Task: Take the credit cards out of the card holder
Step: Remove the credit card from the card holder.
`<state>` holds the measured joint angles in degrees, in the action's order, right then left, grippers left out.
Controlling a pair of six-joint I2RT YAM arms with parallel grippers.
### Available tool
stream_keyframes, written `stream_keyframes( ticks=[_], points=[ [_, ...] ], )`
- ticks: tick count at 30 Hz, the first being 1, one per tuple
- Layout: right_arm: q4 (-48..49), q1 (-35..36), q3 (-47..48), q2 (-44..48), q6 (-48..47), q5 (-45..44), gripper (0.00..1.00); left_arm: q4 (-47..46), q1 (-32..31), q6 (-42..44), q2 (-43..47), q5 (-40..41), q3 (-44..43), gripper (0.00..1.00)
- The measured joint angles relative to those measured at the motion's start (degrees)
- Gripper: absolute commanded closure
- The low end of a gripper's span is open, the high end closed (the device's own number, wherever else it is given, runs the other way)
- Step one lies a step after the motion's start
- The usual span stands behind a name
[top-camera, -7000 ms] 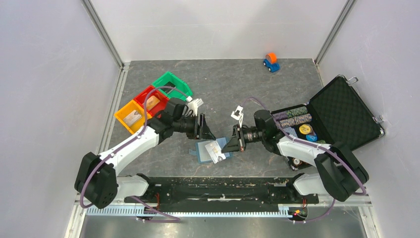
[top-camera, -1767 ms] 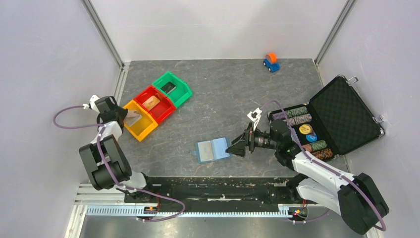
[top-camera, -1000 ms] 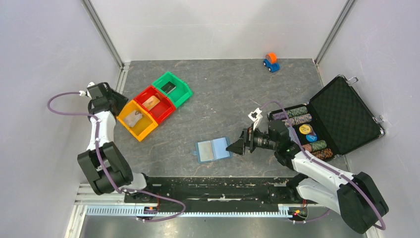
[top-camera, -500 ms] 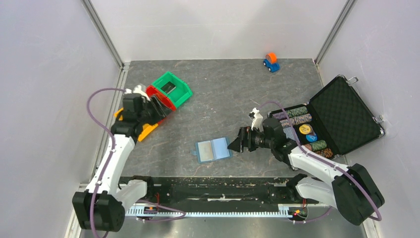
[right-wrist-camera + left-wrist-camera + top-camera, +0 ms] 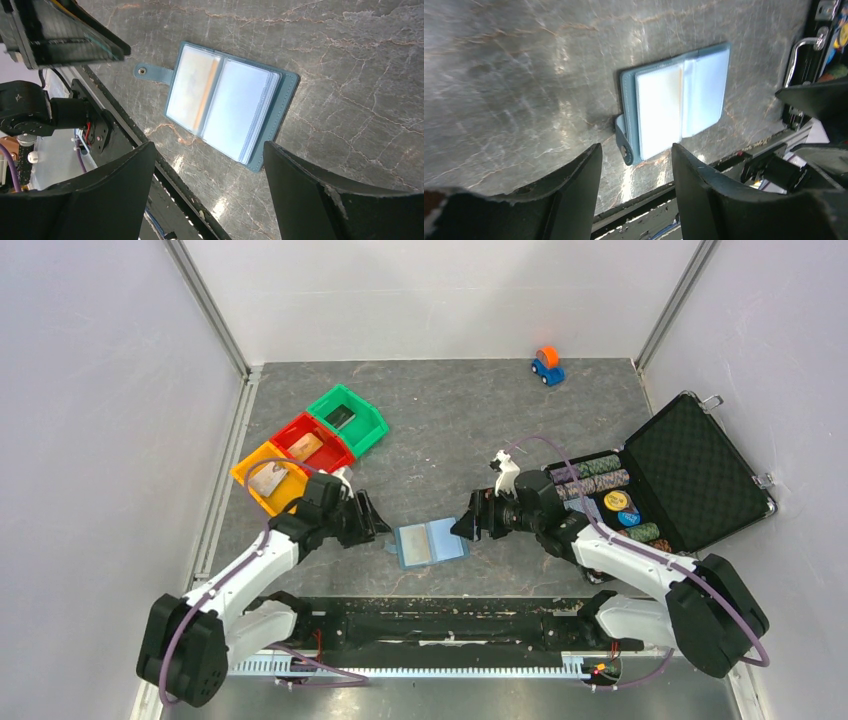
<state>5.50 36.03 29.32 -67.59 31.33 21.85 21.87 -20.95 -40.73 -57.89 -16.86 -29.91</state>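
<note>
- The left pincer (image 5: 368, 520) hovers low over the grey surface (image 5: 450, 410), its jaws apart and nothing between them. Its own camera frames the card holder (image 5: 674, 105) just beyond the two dark fingertips (image 5: 594, 155).
- The right pincer (image 5: 462, 525) faces it from the other side, jaws spread wide and empty, near the card holder's right edge without touching it.
- The card holder (image 5: 430, 543) lies open and flat between the two pincers, near the front edge of the surface.
- Only the wrist views show the detail: glossy clear sleeves fanned across the light blue inside, and a small strap with a snap (image 5: 150, 73) sticking out from one side. A card sits in those sleeves.
- Only the overhead view takes in the rest: credit cards (image 5: 268, 478) lie in the yellow bin (image 5: 250, 472) and the red bin (image 5: 290, 430), with a green bin (image 5: 365, 410) beside them, well left of the card holder.
- An open black case (image 5: 700, 470) holding poker chips (image 5: 595, 475) stands at right, and a toy car (image 5: 546, 365) sits by the back wall.
</note>
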Motion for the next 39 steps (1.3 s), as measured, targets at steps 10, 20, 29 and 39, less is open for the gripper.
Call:
stream_keyframes(
  ticks=[10,20,29,39],
  points=[
    [-0.4,0.1,0.4,0.1,0.0,-1.4,0.19,-8.5,-7.4,-2.5,-7.0,0.5,4.5,0.45],
    [-0.9,2.3,0.4,1.0,0.1,-3.8,0.22,-17.9,-9.2,-4.7,-10.8,0.1,6.6,0.94],
    [-1.9,9.8,3.2,-2.4,0.8,-8.9,0.22,-27.0,-12.0,-6.2,-12.2,-1.9,8.2,0.97],
    [-5.1,14.7,8.3,-9.5,0.5,-16.5,0.32,-34.0,-12.8,-9.5,-14.6,-4.9,9.5,0.98]
  ],
)
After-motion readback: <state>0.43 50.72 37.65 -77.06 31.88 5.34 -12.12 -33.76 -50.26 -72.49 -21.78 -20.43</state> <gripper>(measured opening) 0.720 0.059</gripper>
